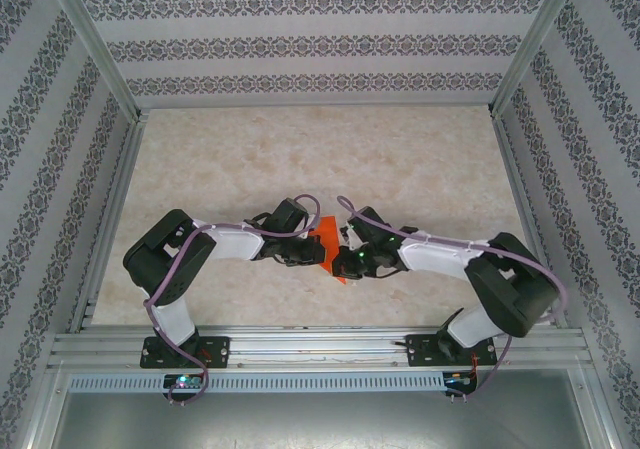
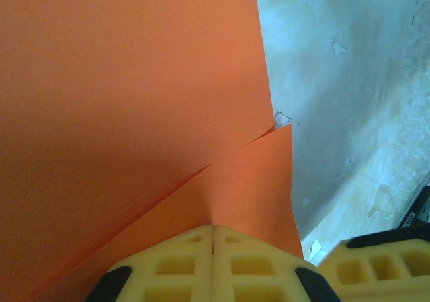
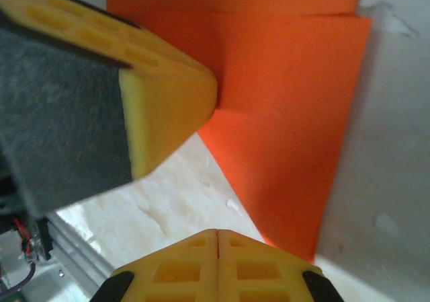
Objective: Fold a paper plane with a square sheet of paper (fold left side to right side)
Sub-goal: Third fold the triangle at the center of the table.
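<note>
- Lying on the pale marbled tabletop point(image 1: 300, 159) between the two sets of fingers, the thin bright orange-red square sheet of paper point(image 1: 330, 247) is partly folded, one layer over another
- The left gripper point(image 2: 213, 240) has its yellow ribbed fingers pressed together, the seam closed, with the tips right against the paper
- Ahead of those left fingertips and off to their left the sheet spreads wide; a slanting edge of one layer runs from beside the tips up to a corner ahead and to their right
- Whether a layer is nipped between the left fingers I cannot tell; the paper meets them just at the seam
- The right gripper point(image 3: 218, 243) likewise has its yellow fingers pressed tight against each other
- The sheet lies ahead of the right fingertips and to their right, its nearest pointed corner just beside the right-hand fingertip, with bare table directly ahead of the seam
- Seen from the right wrist, one left finger point(image 3: 168, 100), yellow with a grey felt-like pad, reaches in from the left, its tip touching the paper well short of the edge where two layers meet
- Seen from the left wrist, a yellow right finger point(image 2: 379, 268) sits just to the right of the left fingertips, near the paper's edge but apart from it
- From above, both arms bend inward, their fingers meeting the sheet from opposite sides
</note>
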### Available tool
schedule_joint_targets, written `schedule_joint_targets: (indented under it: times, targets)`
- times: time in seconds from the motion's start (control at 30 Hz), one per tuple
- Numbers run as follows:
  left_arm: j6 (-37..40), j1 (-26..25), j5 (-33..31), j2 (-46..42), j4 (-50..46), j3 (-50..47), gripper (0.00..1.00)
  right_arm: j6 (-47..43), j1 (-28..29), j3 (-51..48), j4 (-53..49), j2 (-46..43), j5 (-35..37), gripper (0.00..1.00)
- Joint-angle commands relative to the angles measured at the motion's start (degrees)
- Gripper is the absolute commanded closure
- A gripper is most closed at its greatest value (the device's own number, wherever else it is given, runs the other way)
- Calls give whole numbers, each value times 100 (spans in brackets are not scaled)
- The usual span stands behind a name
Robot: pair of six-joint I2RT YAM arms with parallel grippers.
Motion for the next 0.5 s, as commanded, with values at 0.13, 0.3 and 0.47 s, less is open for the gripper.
schedule_joint_targets:
  times: [0.13, 0.3, 0.47]
  targets:
    - [-12, -26, -233, 165, -309, -74, 100, 141, 70, 321, 396, 478, 320, 100]
    - [-2, -26, -243, 171, -314, -69, 100, 162, 66, 367, 369, 692, 403, 100]
    - [39, -26, -336, 161, -398, -61, 100, 210, 79, 91, 101, 597, 349, 100]
